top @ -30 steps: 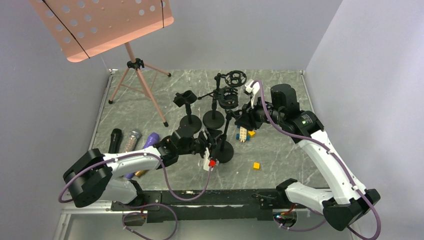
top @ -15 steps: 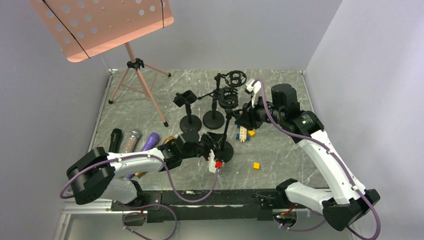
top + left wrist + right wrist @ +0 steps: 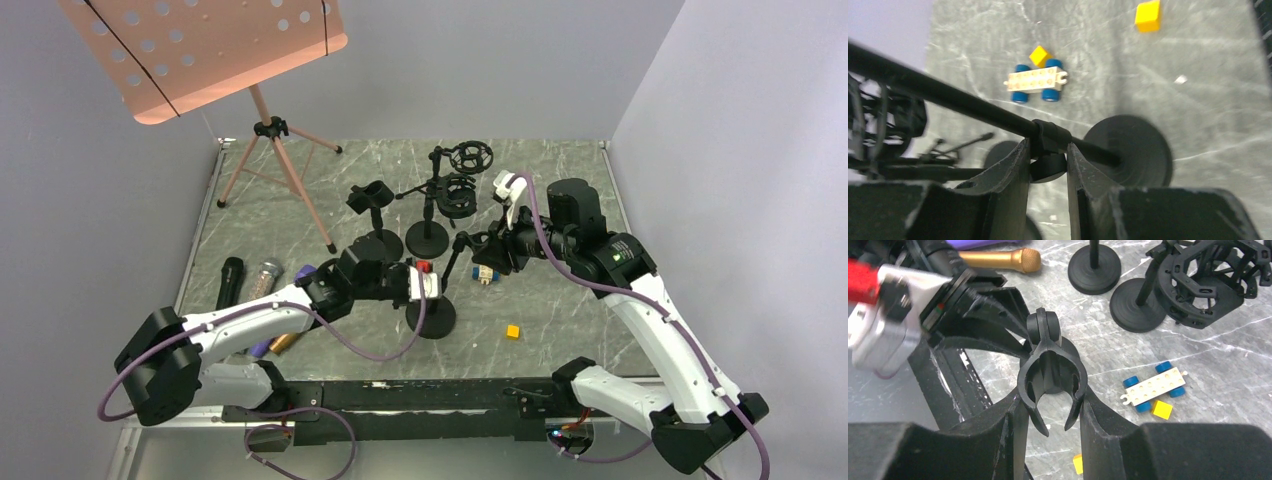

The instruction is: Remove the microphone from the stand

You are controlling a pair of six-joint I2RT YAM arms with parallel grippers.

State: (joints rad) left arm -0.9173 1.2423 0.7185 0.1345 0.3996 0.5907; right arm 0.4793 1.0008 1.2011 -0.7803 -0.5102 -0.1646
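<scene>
The black microphone stand (image 3: 432,320) leans on the table's near middle, its round base (image 3: 1133,147) down. My left gripper (image 3: 442,284) is shut on the collar of the stand's pole (image 3: 1048,145). My right gripper (image 3: 478,248) is shut on the stand's clip (image 3: 1050,372) from both sides. The clip is empty. Microphones lie on the table to the left: a black one (image 3: 230,278), a silver one (image 3: 264,277), a purple one (image 3: 303,272) and a gold one (image 3: 1005,260). None of them is in a gripper.
More stands with round bases (image 3: 428,238) and shock mounts (image 3: 1198,285) stand behind. A toy car (image 3: 1037,82) and yellow blocks (image 3: 512,331) lie right of the held stand. A pink music stand (image 3: 280,170) is at the back left.
My left gripper has shut on the stand's pole, and its wrist has turned over. The stand's base slid slightly nearer. The right gripper shifted a little nearer with the clip.
</scene>
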